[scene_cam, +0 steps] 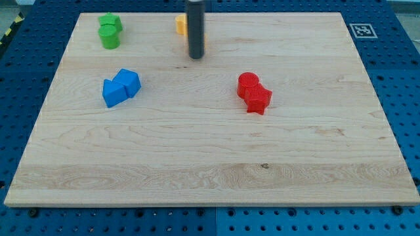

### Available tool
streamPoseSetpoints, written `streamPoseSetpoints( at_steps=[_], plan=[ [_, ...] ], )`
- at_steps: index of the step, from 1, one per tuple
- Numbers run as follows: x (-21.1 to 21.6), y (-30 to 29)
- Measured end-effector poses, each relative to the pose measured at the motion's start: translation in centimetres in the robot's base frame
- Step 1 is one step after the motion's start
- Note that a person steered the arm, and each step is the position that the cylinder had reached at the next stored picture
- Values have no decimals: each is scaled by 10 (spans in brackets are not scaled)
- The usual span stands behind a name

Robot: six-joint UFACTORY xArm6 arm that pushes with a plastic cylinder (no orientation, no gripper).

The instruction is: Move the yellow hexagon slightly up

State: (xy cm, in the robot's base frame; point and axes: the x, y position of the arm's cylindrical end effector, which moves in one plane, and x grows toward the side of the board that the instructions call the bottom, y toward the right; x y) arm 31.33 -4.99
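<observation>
The yellow hexagon (180, 25) lies near the board's top edge, a little left of centre, and my rod hides most of it. My tip (195, 56) rests on the board just below and to the right of the yellow block, close to it; I cannot tell whether they touch.
Two green blocks (109, 31) sit together at the top left. Two blue blocks (121, 87) sit together at the left. A red cylinder and a red star-like block (254, 93) sit together right of centre. The wooden board (210, 164) lies on a blue pegboard; a marker tag (362, 29) is at the top right.
</observation>
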Motion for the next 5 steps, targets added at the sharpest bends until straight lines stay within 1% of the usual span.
streamPoseSetpoints(
  at_steps=[1, 2, 3, 4, 5],
  plan=[
    [-14, -5],
    [-14, -5],
    [-16, -32],
    [-46, -62],
    [-58, -62]
  ],
)
